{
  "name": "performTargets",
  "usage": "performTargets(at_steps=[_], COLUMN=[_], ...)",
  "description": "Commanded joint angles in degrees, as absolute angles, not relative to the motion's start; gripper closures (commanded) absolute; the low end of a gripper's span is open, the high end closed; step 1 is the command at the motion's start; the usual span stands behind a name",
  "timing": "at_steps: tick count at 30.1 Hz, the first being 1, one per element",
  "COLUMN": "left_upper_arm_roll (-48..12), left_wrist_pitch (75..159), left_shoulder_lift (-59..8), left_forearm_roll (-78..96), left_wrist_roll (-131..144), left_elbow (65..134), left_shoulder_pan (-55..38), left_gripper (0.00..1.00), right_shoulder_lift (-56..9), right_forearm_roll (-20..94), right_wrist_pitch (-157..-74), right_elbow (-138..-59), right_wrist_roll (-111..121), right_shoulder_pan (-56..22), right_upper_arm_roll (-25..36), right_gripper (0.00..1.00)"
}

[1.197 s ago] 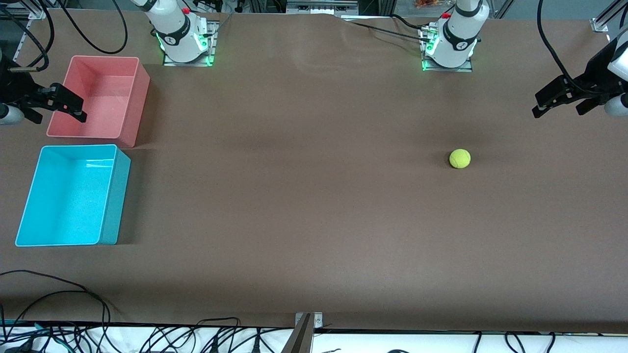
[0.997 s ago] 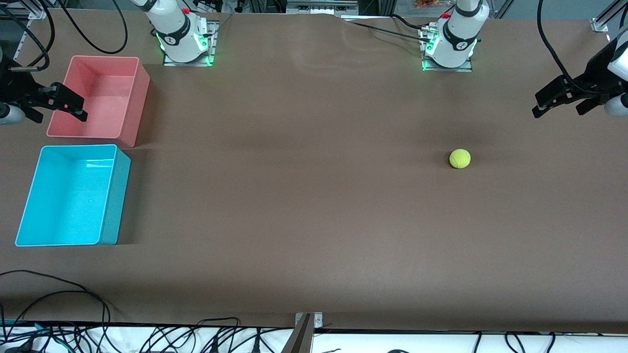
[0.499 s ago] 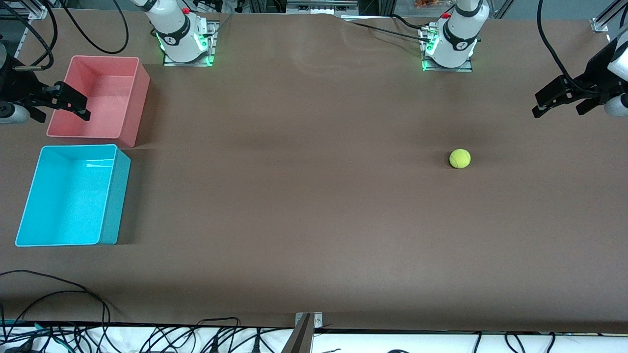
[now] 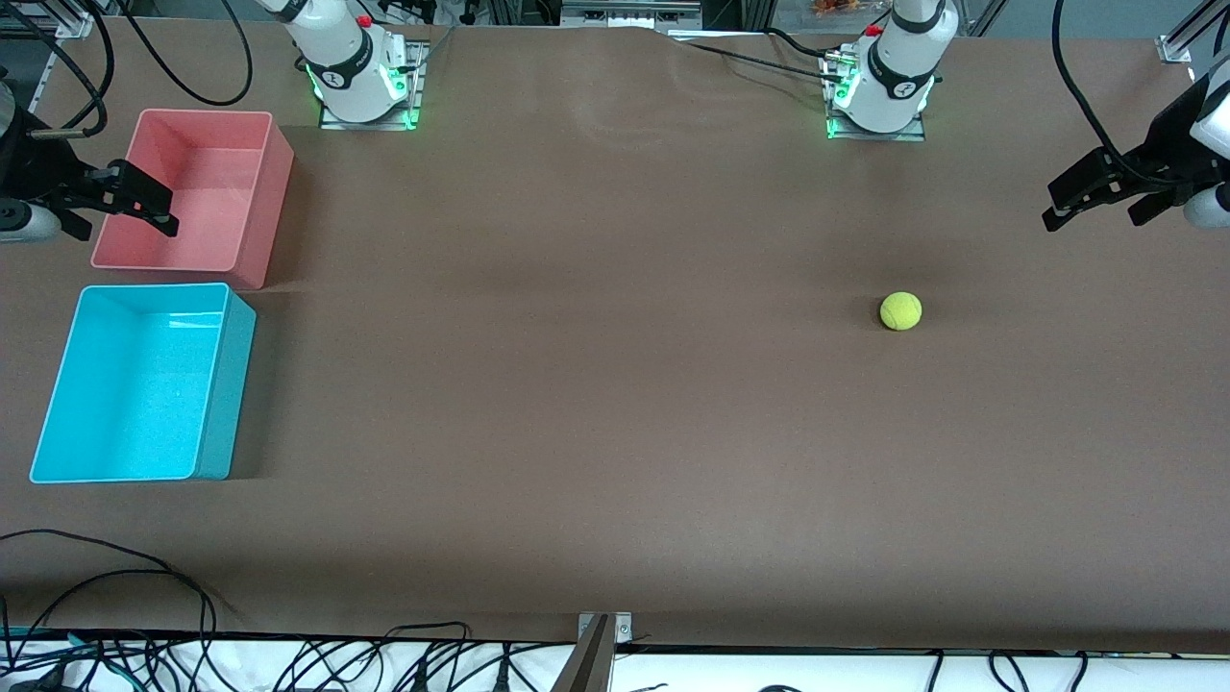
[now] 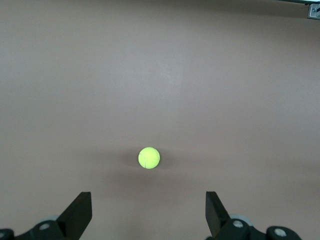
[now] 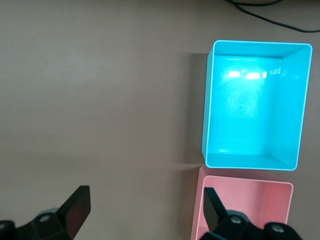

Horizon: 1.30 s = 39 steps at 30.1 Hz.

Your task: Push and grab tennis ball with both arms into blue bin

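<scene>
The yellow-green tennis ball (image 4: 900, 310) rests on the brown table toward the left arm's end, nearer to the front camera than the left arm's base. My left gripper (image 4: 1095, 206) hangs open and empty over that end of the table. The left wrist view shows the ball (image 5: 149, 157) lying apart from this gripper (image 5: 148, 201). The blue bin (image 4: 227, 394) stands empty at the right arm's end. My right gripper (image 4: 120, 227) hovers open over the outer edge of the pink bin. Its wrist view has the blue bin (image 6: 206, 115) apart from the gripper (image 6: 145, 196).
A pink-red bin (image 4: 274, 192), empty, stands beside the blue bin, farther from the front camera; the right wrist view also shows this pink bin (image 6: 199, 200). Cables (image 4: 115, 577) trail along the table's front edge. A wide stretch of bare brown table lies between ball and bins.
The right gripper has edged slightly over the pink bin's edge. The left arm, the ball and both bins have stayed still.
</scene>
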<state>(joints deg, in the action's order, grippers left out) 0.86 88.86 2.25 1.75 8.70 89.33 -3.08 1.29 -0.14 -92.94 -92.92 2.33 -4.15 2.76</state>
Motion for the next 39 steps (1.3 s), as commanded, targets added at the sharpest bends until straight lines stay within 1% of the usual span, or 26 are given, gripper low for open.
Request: performTargets(at_steps=[1, 34, 39], left_upper_arm_roll=[0.8, 0.8, 0.8], left_wrist_pitch=[87.6, 87.5, 88.2], left_shoulder_lift=[1.4, 1.1, 1.2], left_forearm_roll=[0.4, 0.4, -0.2], left_wrist_roll=[9.3, 8.2, 6.8], left_elbow=[87.4, 88.1, 89.8], left_shoulder_pan=[-3.1, -1.9, -1.7], left_gripper=[0.0, 0.0, 0.0], right_shoulder_lift=[1.7, 1.8, 1.9], right_forearm_roll=[0.8, 0.9, 0.9], right_wrist_pitch=[-91.8, -91.2, -91.1], right_elbow=[-92.3, -92.3, -92.3], right_wrist_roll=[2.7, 2.3, 2.3], right_shoulder_pan=[-4.1, -4.1, -4.1], right_upper_arm_roll=[2.8, 2.5, 2.5], right_gripper=[0.0, 0.0, 0.0])
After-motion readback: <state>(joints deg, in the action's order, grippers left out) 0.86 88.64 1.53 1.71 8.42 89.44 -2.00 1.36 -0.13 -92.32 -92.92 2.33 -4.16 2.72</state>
